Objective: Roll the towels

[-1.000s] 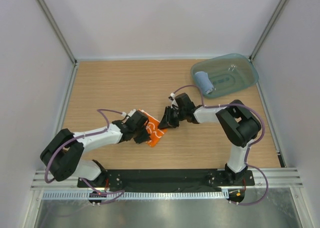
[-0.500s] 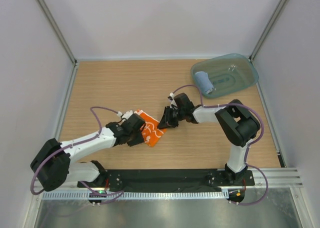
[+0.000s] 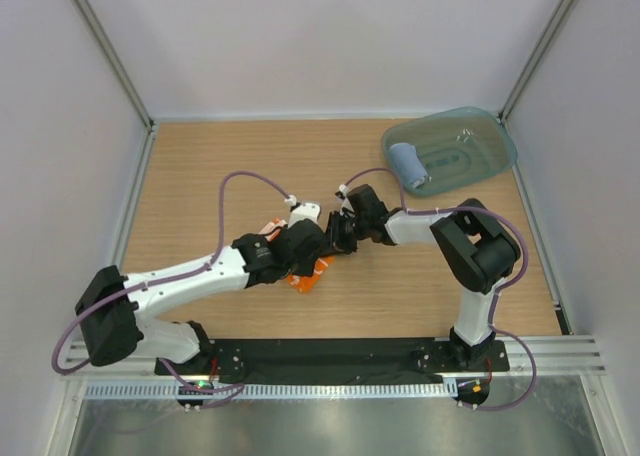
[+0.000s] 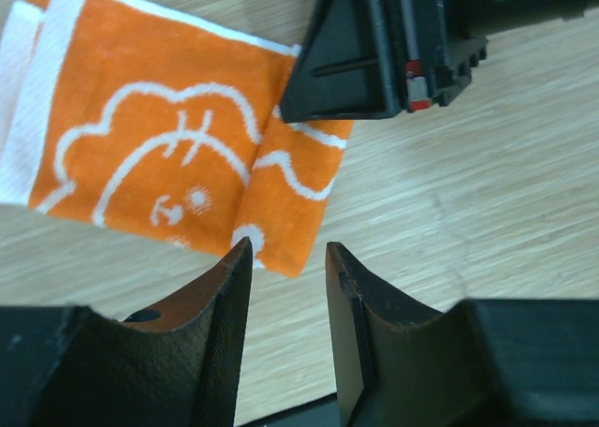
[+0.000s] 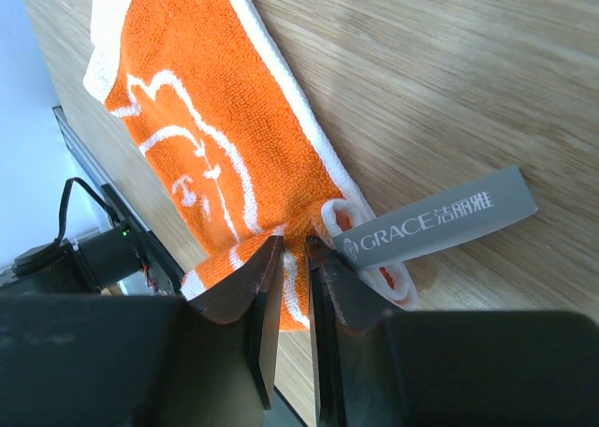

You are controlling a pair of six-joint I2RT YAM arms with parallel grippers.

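Observation:
The white-and-orange towel [image 3: 308,278] lies folded on the table, mostly hidden under my left arm in the top view. The left wrist view shows its orange lion print [image 4: 178,160]. My left gripper [image 4: 285,254] is open and empty, hovering well above the towel's near corner; in the top view it [image 3: 312,248] sits above the towel. My right gripper [image 5: 295,244] is shut on a bunched edge of the towel [image 5: 215,146], next to its grey label [image 5: 430,223], and shows in the top view [image 3: 338,238]. The light blue towel [image 3: 407,166] lies rolled in the tray.
A translucent teal tray [image 3: 480,141] stands at the back right corner. My right gripper's black body [image 4: 393,43] is close ahead of my left fingers. White walls enclose the table on three sides.
My left arm has swung from the towel's left side up and over it toward the right gripper, now covering most of it. The right gripper has held still on the towel.

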